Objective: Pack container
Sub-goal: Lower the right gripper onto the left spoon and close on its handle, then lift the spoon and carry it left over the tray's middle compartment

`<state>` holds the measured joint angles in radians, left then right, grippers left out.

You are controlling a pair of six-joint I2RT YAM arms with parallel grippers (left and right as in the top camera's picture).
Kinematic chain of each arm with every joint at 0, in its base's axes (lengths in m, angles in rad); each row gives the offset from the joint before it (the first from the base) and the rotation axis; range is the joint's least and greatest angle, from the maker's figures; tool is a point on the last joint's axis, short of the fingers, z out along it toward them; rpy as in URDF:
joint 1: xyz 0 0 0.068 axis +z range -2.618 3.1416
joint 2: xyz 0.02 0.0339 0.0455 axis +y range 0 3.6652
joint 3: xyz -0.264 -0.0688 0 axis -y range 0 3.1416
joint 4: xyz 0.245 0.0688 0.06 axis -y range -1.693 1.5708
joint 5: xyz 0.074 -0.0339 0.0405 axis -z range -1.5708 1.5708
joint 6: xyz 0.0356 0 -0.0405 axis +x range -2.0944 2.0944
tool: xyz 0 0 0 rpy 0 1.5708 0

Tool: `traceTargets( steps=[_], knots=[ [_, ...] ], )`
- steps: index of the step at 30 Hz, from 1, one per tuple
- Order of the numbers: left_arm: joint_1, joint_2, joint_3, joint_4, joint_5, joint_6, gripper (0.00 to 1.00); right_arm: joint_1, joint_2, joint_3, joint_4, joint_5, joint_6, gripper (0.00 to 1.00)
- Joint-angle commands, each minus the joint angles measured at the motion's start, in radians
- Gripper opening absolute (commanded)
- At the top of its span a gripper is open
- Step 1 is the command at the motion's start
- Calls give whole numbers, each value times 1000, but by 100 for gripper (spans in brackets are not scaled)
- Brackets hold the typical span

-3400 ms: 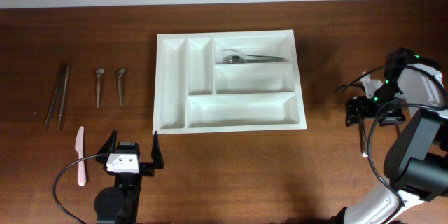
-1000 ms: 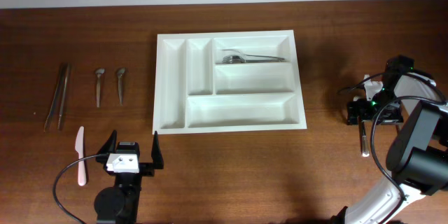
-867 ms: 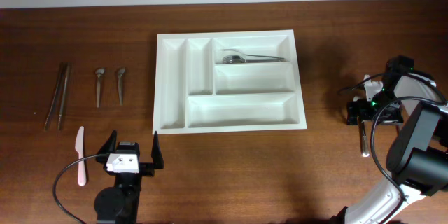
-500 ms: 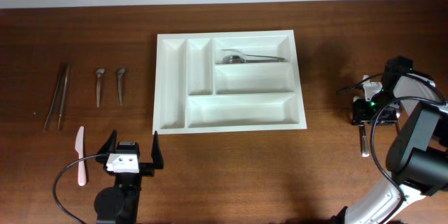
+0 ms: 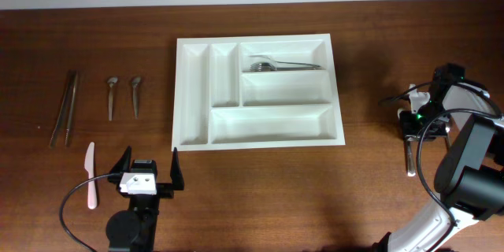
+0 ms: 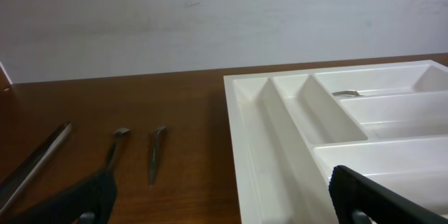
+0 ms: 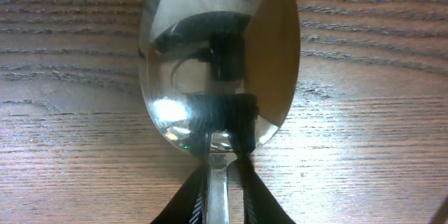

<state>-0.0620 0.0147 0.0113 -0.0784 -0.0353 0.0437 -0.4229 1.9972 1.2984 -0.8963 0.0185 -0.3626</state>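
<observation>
The wooden counter (image 5: 370,205) is carrying the white container (image 5: 257,41) at its middle. The container is lying flat, well apart from the right arm's work near the right edge.

The step in hand looks to be lifting the spoon (image 7: 218,56) for packing. It is probably calling for a straight rise first, so the bowl is not dragging on the wood. A level carry over the container's wall would follow, with the handle lined up along one of the long compartments. The top one is already holding some cutlery (image 5: 283,66). A grip this near the bowl may be letting the long handle sag or swivel, so a slow move is looking wise.

The left end effector (image 5: 150,162) is hanging near the front left, fingers spread wide and touching nothing. The right end effector (image 7: 222,182) is pinching the spoon at its thin neck just behind the bowl. Its fingers (image 7: 187,197) are pressing on both sides, and the spoon is seemingly resting on the counter.
</observation>
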Motion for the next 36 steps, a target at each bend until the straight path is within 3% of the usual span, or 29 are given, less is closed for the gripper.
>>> traceTargets(
  steps=[1, 21, 36],
  knots=[
    [6, -8, -2, -2, -14, -6, 99, -2, 25, -32, 11, 38, 8, 18],
    [6, -8, -2, -2, -14, -6, 99, 6, 25, -14, 26, 38, 8, 6],
    [6, -8, -2, -2, -14, -6, 99, 171, 25, 291, -8, 38, -13, 4]
  ],
)
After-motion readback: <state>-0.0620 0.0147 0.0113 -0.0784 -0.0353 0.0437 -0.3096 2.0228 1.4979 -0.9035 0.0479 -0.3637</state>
